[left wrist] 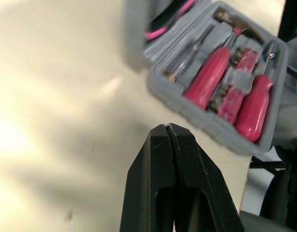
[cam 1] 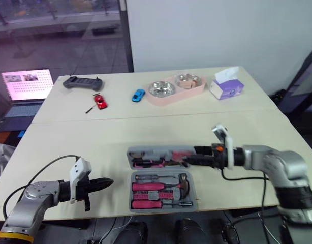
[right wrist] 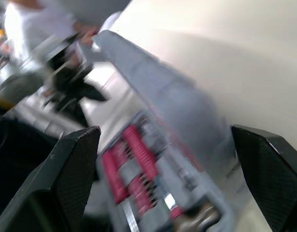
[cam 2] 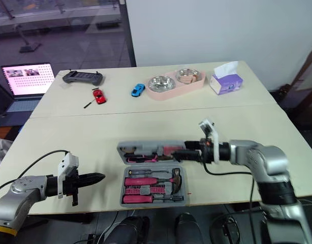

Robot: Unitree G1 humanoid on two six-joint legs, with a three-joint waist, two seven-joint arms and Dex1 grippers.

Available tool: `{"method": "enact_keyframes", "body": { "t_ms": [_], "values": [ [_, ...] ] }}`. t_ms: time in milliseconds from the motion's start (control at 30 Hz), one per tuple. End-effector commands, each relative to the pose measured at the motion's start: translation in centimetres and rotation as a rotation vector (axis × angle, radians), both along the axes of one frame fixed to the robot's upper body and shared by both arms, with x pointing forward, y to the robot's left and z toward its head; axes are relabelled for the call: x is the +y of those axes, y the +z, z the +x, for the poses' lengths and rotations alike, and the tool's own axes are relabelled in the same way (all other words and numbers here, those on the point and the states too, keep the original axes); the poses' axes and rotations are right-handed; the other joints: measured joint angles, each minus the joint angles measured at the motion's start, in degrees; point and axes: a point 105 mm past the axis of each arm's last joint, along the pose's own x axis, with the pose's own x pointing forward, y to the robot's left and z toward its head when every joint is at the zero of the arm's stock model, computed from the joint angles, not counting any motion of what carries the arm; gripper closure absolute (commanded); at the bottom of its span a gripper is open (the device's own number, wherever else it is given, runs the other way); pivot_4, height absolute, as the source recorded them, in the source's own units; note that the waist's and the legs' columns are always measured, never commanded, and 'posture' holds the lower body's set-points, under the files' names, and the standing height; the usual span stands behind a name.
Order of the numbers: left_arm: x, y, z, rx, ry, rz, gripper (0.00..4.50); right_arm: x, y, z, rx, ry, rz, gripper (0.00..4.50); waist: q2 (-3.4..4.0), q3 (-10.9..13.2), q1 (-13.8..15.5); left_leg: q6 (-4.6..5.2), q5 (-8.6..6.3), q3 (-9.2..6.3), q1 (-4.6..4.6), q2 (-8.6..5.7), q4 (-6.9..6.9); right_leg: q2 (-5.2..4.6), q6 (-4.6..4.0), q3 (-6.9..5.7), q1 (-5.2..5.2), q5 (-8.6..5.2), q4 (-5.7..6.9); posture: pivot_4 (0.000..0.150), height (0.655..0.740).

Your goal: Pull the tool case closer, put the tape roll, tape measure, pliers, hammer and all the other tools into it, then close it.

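I take this for a robotics lab or test room in an office building. I work over two plain pale tables pushed together edge to edge, with a bare white wall behind them and a dark-framed glass partition beside it. What lies here is a mix of unrelated props: an open tool case, a red toy car, a blue toy car, a pink twin-bowl pet feeder, a tissue box and a grey handheld controller. A laptop stands open, its screen lit, just off the tables' left edge.
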Motion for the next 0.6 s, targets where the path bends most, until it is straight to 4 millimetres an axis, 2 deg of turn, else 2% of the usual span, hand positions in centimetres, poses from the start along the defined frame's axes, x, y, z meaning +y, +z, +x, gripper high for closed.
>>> {"method": "enact_keyframes", "body": {
  "t_ms": [33, 67, 167, 233, 333, 467, 600],
  "values": [
    [0.7, 2.3, 0.0, -0.063, -0.02, -0.024, 4.5, -0.2, 9.2, -4.9, -0.222, 0.224, 0.208, 0.03, -0.05, 0.2, 0.1, 0.03, -0.02, 0.05, 0.0, 0.02, 0.02, -0.01, 0.0, 0.01, 0.0, 0.0, 0.01, 0.15, 0.737],
    [0.7, 2.9, -0.2, -0.069, -0.032, -0.046, 4.5, -0.5, 9.9, -4.7, -0.248, 0.188, 0.215, 0.03, -0.18, 0.2, 0.1, 0.02, -0.02, 0.18, 0.06, 0.08, 0.03, -0.01, -0.03, 0.06, 0.02, 0.03, -0.02, 0.15, 0.737],
    [0.7, 4.0, -0.5, -0.07, -0.052, -0.079, 4.5, -0.7, 10.2, -3.6, -0.306, 0.072, 0.188, 0.03, -0.89, 0.1, 0.3, -0.01, -0.04, 0.31, 0.15, 0.39, 0.04, 0.11, -0.42, -0.01, 0.16, 0.09, -0.24, 0.15, 0.737],
    [1.2, 5.5, -0.7, -0.08, -0.061, -0.102, 4.5, -1.4, 8.6, -1.6, -0.349, -0.09, 0.072, 0.03, -0.87, 0.1, 0.3, -0.01, -0.04, 0.5, 0.11, 0.55, 0.04, 0.12, -0.38, -0.11, 0.17, 0.27, -0.53, 0.15, 0.737],
    [1.7, 7.1, -1.1, -0.093, -0.08, -0.11, 4.5, -2.5, 6.3, -0.7, -0.428, -0.184, -0.091, 0.03, -0.86, 0.1, 0.4, 0.0, -0.04, 0.65, 0.03, 0.53, 0.04, 0.08, -0.44, -0.09, 0.09, 0.41, -0.62, 0.15, 0.737],
    [2.5, 8.8, -1.5, -0.134, -0.066, -0.088, 4.5, -5.0, 2.6, -0.9, -0.54, -0.204, -0.331, 0.03, -0.79, 0.1, 0.5, 0.11, -0.11, 0.73, 0.01, 0.51, 0.04, 0.09, -0.19, -0.09, 0.09, 0.52, -0.73, 0.15, 0.737],
    [3.2, 9.3, -1.4, -0.192, -0.018, -0.059, 4.5, -7.3, 0.7, -1.3, -0.602, -0.205, -0.438, 0.03, -0.74, 0.2, 0.3, 0.11, -0.12, 0.89, 0.05, 0.56, 0.16, 0.11, -0.15, 0.01, 0.12, 0.62, -0.73, 0.15, 0.737]
  ]
}}
